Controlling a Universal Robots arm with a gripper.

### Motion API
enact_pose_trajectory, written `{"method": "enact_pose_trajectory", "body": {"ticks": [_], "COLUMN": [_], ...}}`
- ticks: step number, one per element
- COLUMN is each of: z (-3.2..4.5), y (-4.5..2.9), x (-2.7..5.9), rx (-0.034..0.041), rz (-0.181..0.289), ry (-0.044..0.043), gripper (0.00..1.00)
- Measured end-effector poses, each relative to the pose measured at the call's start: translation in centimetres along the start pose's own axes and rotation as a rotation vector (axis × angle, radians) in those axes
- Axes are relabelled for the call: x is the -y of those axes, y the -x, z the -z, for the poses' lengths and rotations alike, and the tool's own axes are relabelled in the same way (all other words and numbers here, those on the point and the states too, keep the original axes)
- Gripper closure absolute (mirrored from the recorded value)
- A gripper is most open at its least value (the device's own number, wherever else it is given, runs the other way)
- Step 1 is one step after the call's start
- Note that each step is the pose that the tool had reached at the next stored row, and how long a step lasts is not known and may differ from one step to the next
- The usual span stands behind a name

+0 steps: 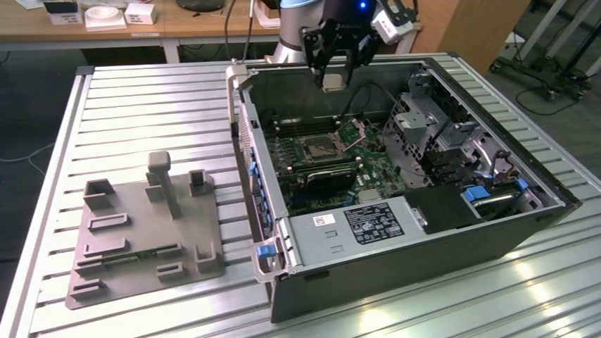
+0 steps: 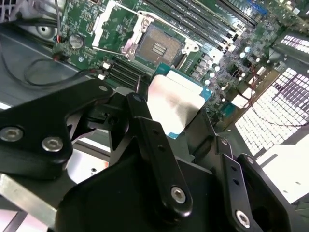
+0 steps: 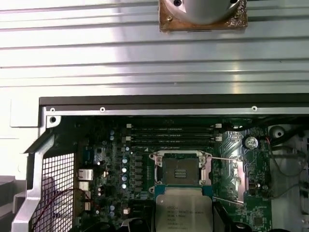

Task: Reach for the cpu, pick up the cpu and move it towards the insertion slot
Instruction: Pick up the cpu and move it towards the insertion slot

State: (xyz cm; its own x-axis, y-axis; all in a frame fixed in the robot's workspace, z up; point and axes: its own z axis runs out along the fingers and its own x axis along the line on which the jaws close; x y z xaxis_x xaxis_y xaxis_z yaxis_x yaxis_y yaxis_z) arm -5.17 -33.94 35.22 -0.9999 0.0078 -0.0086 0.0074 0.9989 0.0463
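Observation:
The cpu (image 2: 175, 102) is a flat square chip with a silvery-white top, and my gripper (image 2: 173, 121) is shut on it between black fingers (image 2: 140, 108). In the exterior view my gripper (image 1: 333, 76) hangs with the cpu (image 1: 333, 83) above the back part of the open computer case, a good way over the board. The insertion slot (image 1: 319, 148) lies below with its metal flap (image 1: 353, 130) hinged up. In the first wrist view the cpu (image 3: 182, 210) sits just beside the open insertion slot (image 3: 180, 170); the same dark, silver-framed insertion slot (image 2: 155, 46) shows past the chip in the second wrist view.
The case walls (image 1: 246, 127) rise around the board, with a drive cage (image 1: 427, 130) and a power supply (image 1: 362, 225) inside. Long memory slots (image 3: 171, 137) run beside the socket. A grey plastic tray (image 1: 141, 225) lies on the slatted metal table (image 1: 141, 105) at the exterior view's left.

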Motion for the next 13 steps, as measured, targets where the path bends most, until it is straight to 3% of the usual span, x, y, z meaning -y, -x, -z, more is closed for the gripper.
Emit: {"method": "enact_pose_trajectory", "body": {"ticks": [7,13], "z": [-0.3,-0.33], "y": [-0.01,-0.01], "x": [-1.48,-1.55], "rx": [-0.0001,-0.0002], "rz": [0.003,0.003], "ry": [0.0001,0.0], "gripper": [0.46,0.46]}}
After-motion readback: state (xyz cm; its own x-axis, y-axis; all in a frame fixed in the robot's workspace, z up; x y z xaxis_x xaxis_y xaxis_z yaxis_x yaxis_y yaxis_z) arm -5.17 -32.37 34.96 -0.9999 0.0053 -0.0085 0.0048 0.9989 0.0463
